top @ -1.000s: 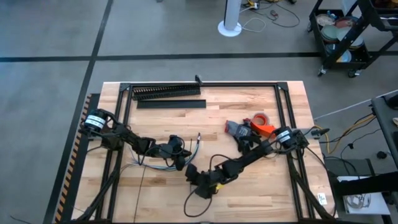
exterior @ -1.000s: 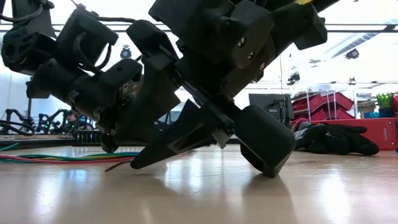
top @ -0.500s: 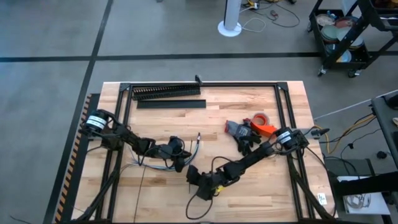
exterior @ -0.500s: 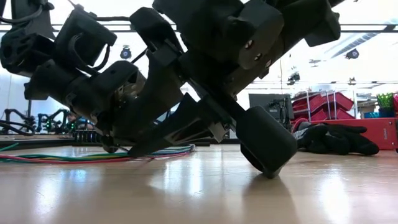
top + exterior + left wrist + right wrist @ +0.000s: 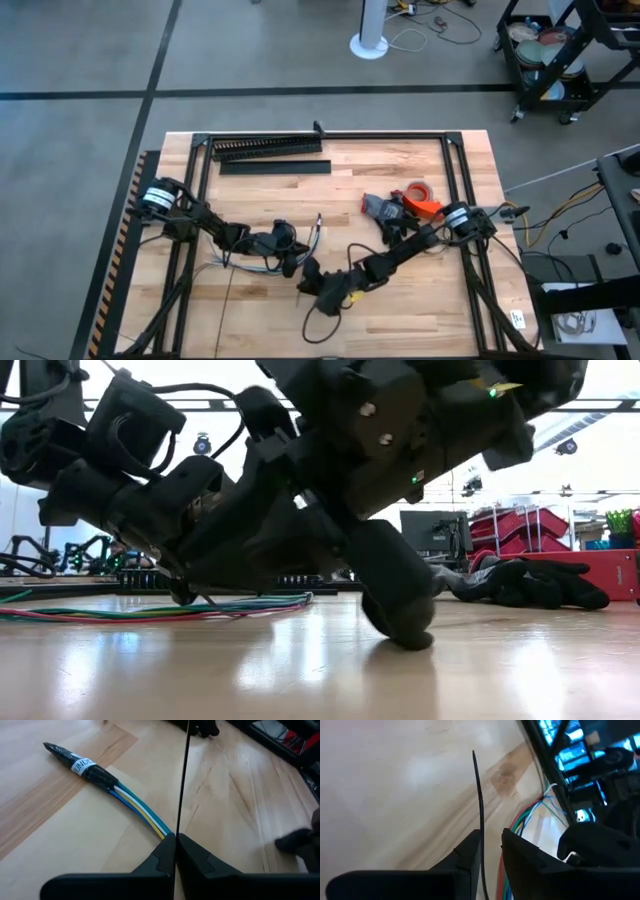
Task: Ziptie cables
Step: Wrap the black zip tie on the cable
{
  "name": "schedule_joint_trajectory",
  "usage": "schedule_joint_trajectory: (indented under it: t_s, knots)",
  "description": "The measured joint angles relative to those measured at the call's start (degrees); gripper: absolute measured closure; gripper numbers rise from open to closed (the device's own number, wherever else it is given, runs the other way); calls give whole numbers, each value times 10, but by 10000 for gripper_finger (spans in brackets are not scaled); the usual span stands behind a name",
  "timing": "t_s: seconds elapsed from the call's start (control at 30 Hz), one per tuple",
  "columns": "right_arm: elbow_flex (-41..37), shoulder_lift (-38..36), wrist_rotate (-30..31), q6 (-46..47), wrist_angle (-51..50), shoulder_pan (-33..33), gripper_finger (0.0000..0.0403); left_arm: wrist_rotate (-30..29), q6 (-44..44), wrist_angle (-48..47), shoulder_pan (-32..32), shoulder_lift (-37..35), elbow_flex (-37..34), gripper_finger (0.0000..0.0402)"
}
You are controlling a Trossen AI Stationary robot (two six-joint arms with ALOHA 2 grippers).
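Observation:
The cables [image 5: 250,267] lie loosely looped on the table left of centre. Their black taped end with a white label [image 5: 80,765] points toward the far edge, and coloured wires [image 5: 142,812] run from it under my left gripper [image 5: 176,840]. That gripper [image 5: 291,262] is shut on a thin dark ziptie [image 5: 184,780]. My right gripper [image 5: 308,285] sits low, just nearer than the left one, with a second thin dark ziptie [image 5: 477,790] between its fingers [image 5: 491,837]. The wires [image 5: 534,814] show beyond it. My left gripper pinches the ziptie [image 5: 177,831] between its two fingertips. The strip sticks straight out ahead of the fingers, over the table and past the wires. My right gripper has the ziptie [image 5: 481,827] running back between its fingers, along the inner side of one finger [image 5: 470,847]. A narrow gap shows beside the strip. Its free end [image 5: 473,753] points ahead toward the cables.
A black comb-toothed duct [image 5: 268,148] and a flat black strip [image 5: 275,167] lie at the far edge. An orange tape roll [image 5: 418,190] and dark gloves [image 5: 385,215] lie right of centre. Black frame rails [image 5: 460,200] border the table. Bare wood lies near the front edge.
My right gripper has moved toward the far-left, closer to my left gripper and the cables, and has turned about its wrist. In the low view the ziptie's tip, which slanted down to the table before, is hidden now.

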Motion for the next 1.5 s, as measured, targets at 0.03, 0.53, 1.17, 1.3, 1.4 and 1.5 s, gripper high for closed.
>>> schedule_joint_trajectory:
  t_s: [0.03,0.53,1.17,1.3,1.4,1.5]
  knots:
    - [-1,2,-3,15,12,-1,341,-1,-2,2,0,0,0,402]
    - [6,6,-105,195,-19,-15,353,-8,-40,14,1,0,1,402]
    - [6,-85,-83,133,-259,9,266,-27,-155,33,1,-1,2,402]
    - [3,-103,-31,68,-288,26,254,-29,-157,37,0,-1,2,402]
    - [-7,-119,-21,36,-294,31,252,-31,-150,40,-1,2,2,402]
    - [-31,-128,1,2,-286,31,258,-31,-136,38,-4,2,4,402]
